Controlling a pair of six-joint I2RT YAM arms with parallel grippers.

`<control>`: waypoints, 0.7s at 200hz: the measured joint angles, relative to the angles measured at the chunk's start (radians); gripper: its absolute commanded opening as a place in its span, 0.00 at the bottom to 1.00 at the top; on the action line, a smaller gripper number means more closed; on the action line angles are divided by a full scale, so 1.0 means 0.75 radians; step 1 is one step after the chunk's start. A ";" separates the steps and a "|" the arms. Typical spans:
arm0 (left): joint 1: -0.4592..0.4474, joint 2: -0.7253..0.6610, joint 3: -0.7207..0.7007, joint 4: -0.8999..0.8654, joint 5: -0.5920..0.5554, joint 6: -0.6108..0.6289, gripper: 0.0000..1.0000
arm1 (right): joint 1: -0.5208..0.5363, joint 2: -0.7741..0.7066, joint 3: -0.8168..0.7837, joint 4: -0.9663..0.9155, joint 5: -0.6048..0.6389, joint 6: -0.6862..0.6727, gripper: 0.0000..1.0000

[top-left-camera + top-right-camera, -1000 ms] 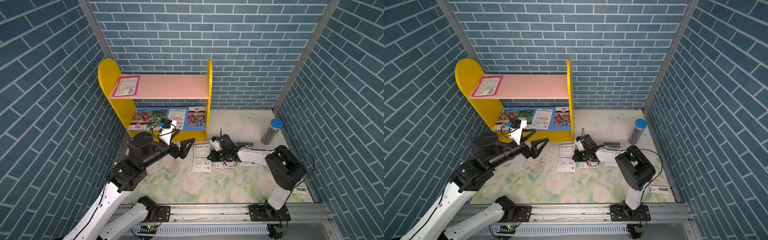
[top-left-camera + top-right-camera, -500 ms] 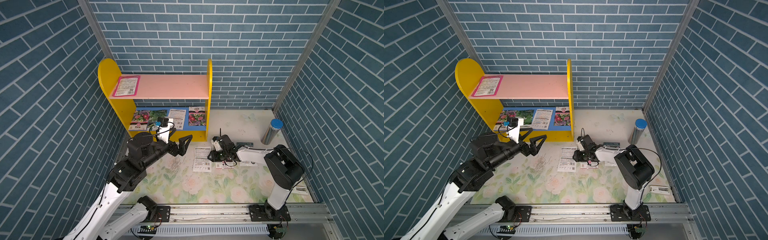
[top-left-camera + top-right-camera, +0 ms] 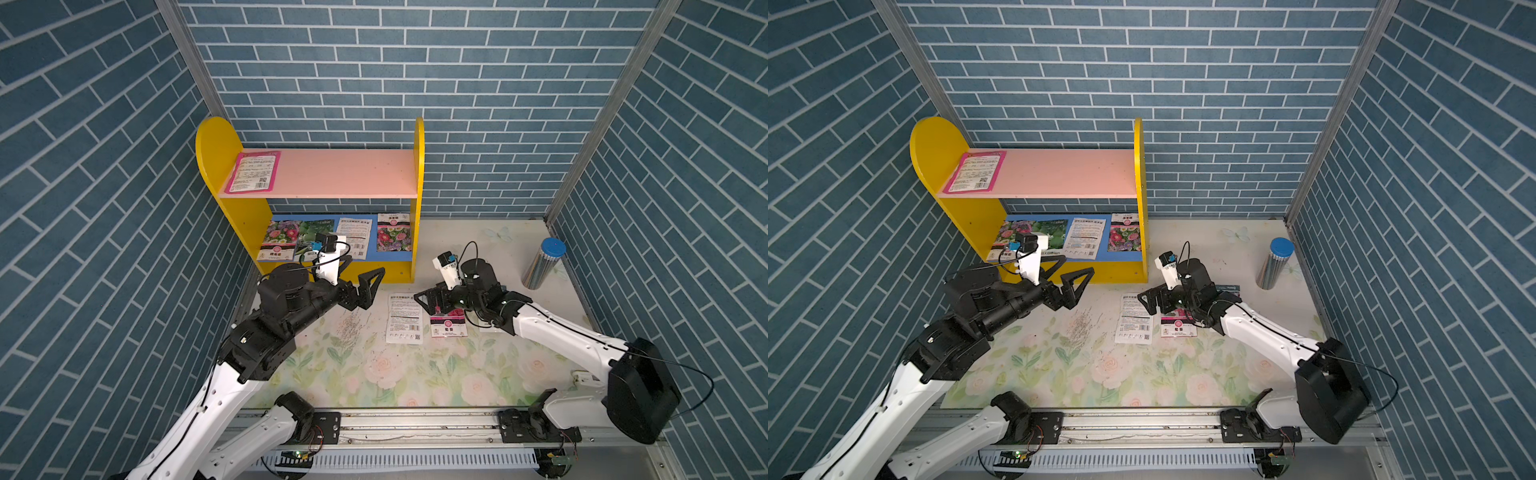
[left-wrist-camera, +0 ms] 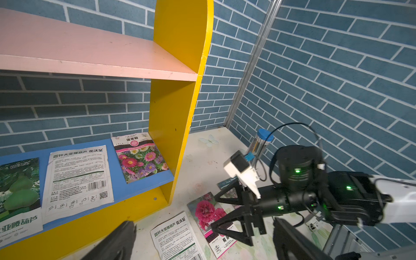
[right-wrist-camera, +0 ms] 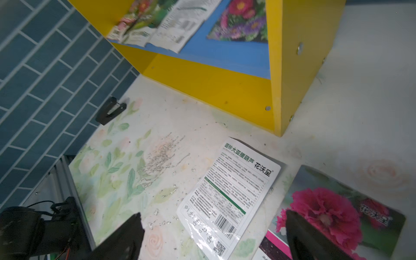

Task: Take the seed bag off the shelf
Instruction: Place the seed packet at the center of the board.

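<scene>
Nearest, floral-print mat (image 3: 374,374): covers the table, with a patch of small grey flecks (image 3: 351,328) scattered on it.
Left gripper (image 3: 359,276): black, hanging above the mat just in front of the shelf's foot, jaws spread wide, nothing between them.
Right gripper (image 3: 430,301): black, low over the mat, jaws likewise wide apart, gripping nothing.
White printed seed packet (image 3: 404,318): flat on the mat between the two grippers, off the shelf.
Pink-flower seed packet (image 3: 448,328): flat on the mat just beside the white one and partly under the right gripper. No fingertip touches it.
Shelf (image 3: 235,224): small wooden rack with yellow round-topped sides, at the mat's back left, against the blue brick wall (image 3: 415,83).
Blue lower board (image 3: 392,255): four seed packets in a row, namely flower-picture packet (image 3: 277,239), green gourd packet (image 3: 307,232), white text packet (image 3: 353,235) and pink-aster packet (image 3: 393,232).
Pink upper board (image 3: 345,172): one magenta-edged seed packet (image 3: 253,172) at its left end.
Silver cylinder with a blue cap (image 3: 542,264): upright at the far right, well apart from the shelf.
</scene>
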 measured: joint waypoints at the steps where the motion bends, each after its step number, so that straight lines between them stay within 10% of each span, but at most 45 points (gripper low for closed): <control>1: 0.000 0.001 0.000 0.000 0.001 0.000 1.00 | 0.000 -0.004 -0.001 0.000 0.000 -0.002 1.00; 140: 0.020 0.481 0.753 -0.208 -0.673 0.162 1.00 | 0.000 -0.652 0.227 -0.170 -0.003 -0.222 1.00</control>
